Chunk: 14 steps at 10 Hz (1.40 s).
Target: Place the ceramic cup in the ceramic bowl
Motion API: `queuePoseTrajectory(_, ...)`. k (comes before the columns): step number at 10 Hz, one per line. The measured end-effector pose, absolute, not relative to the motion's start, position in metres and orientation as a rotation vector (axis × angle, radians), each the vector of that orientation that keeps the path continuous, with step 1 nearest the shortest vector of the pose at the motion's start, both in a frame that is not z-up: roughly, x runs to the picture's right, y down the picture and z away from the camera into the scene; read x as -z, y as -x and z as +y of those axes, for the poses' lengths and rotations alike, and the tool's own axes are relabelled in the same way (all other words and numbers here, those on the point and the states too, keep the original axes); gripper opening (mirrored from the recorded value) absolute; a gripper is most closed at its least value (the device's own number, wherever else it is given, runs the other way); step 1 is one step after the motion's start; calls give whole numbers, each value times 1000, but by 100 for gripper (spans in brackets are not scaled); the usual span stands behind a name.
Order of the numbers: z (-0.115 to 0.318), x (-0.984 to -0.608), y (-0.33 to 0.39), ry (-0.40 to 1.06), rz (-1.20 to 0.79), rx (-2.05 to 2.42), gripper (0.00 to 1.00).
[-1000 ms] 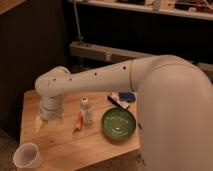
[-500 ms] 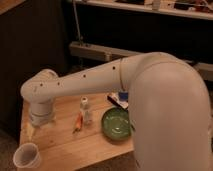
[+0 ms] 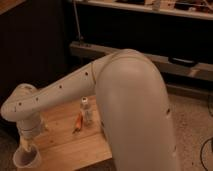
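Note:
The white ceramic cup (image 3: 25, 160) stands upright at the front left corner of the wooden table (image 3: 62, 142). My gripper (image 3: 26, 148) hangs from the white wrist straight above the cup's mouth, higher than the rim. The large white arm (image 3: 125, 100) sweeps across the middle and right of the view. The green ceramic bowl is hidden behind the arm.
A small slim white bottle (image 3: 87, 111) stands mid-table, with an orange stick-like object (image 3: 78, 123) lying just left of it. Behind the table is a dark wall with a grey shelf (image 3: 100, 51). The table's front edge runs close beside the cup.
The arm has swung left and down, bringing the gripper from over the table's left part to right above the cup. The arm now covers the green bowl.

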<state>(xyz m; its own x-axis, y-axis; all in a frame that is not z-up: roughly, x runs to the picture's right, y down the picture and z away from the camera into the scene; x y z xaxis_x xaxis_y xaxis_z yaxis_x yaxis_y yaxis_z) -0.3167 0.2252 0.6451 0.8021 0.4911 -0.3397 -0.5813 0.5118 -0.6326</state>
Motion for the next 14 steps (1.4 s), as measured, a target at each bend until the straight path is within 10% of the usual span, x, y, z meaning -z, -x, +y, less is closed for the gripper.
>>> queuePoseTrajectory(6, 248, -666, 324, 839, 159, -590, 64)
queuePoseTrajectory(14, 258, -646, 335, 886, 174, -391, 0)
